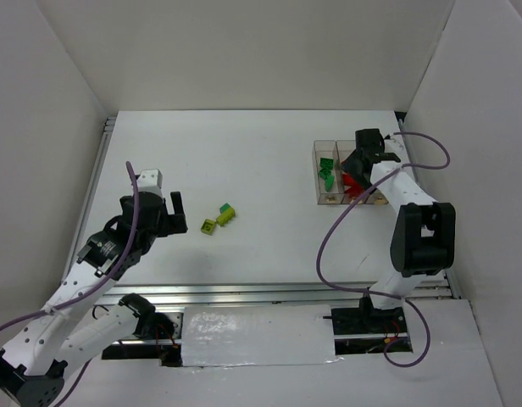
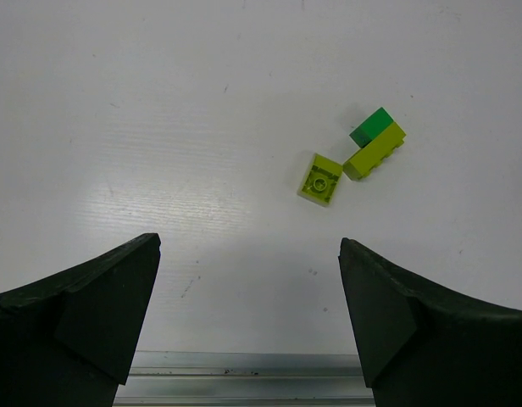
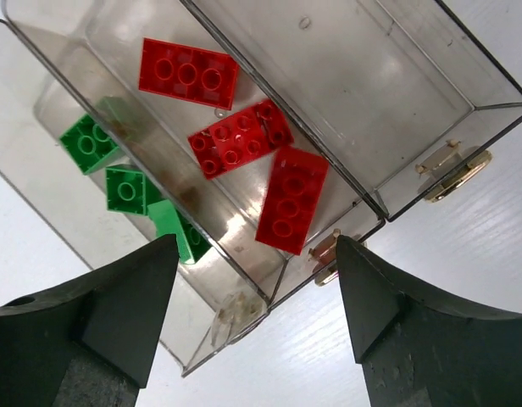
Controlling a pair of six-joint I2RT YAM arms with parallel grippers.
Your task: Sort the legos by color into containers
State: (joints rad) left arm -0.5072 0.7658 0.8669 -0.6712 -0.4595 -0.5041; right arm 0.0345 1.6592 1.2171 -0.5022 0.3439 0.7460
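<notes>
yellow-green legos [image 2: 321,179] ahead of left tool [image 2: 248,246], apart

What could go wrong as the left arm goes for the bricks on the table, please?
The green brick touches the long yellow-green brick; grabbed together, the colours would stay mixed. The square brick lies right beside them, so the open left gripper might knock it away.

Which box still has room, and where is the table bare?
The end bin, next to the one with red bricks, is empty. The table is bare between the loose yellow-green bricks and the bins. The red and green bricks crowd their bins.
</notes>
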